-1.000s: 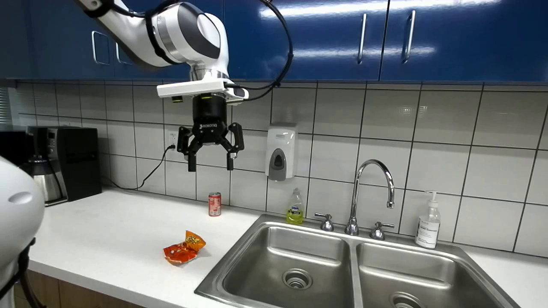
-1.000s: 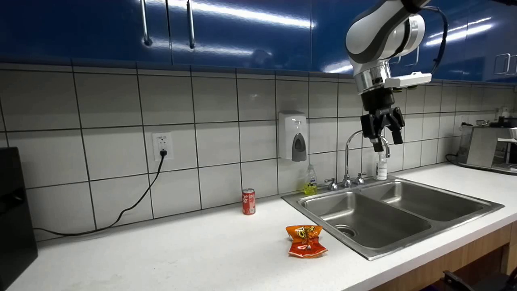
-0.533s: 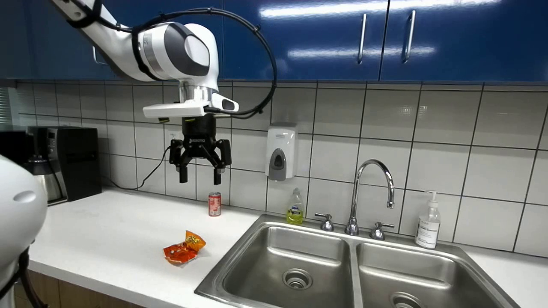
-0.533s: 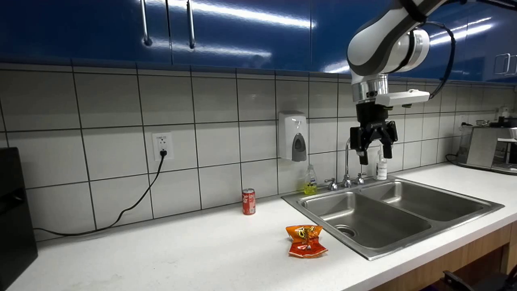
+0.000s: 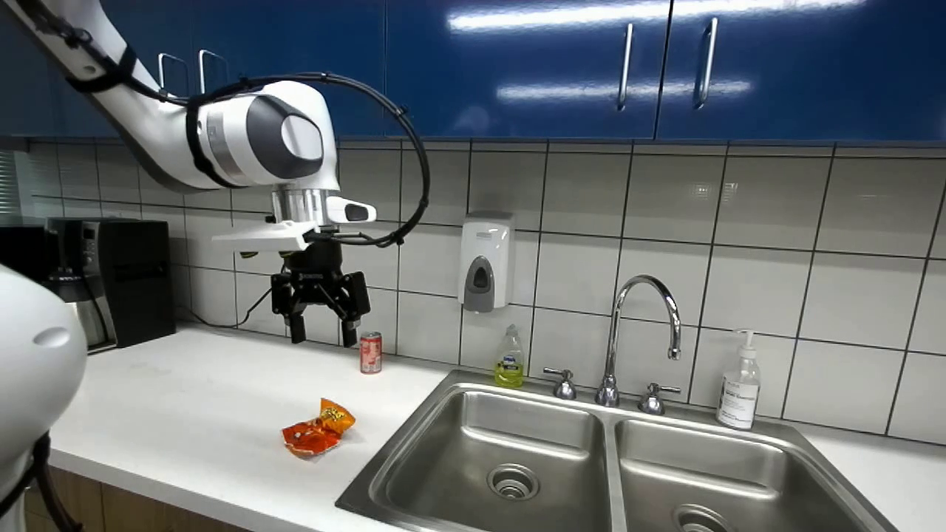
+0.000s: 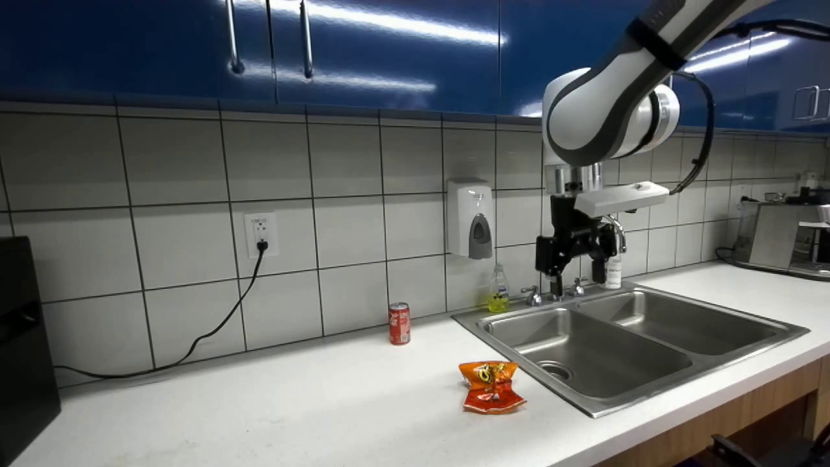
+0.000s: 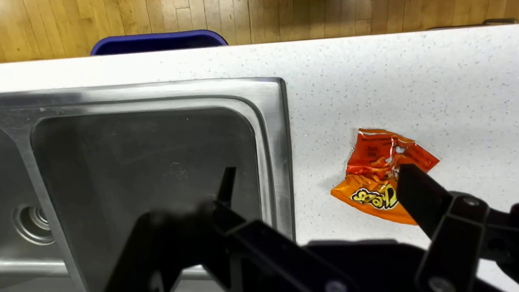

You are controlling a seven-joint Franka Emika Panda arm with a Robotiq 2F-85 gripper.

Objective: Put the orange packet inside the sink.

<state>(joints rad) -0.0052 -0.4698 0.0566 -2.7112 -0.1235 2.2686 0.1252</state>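
in an exterior view, the orange packet (image 6: 491, 390) lies on the tabletop (image 6: 292, 405), lower left of the tool (image 6: 578, 284), so reaching it likely means moving down and left there. the tool stands wide, holding nothing; in the wrist view it hides part of the packet, right of centre.

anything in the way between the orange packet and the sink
Nothing visible: between the orange packet and the sink lies only a strip of counter. The red can and the bottle of yellow-green liquid stand farther back, near the tiled wall.
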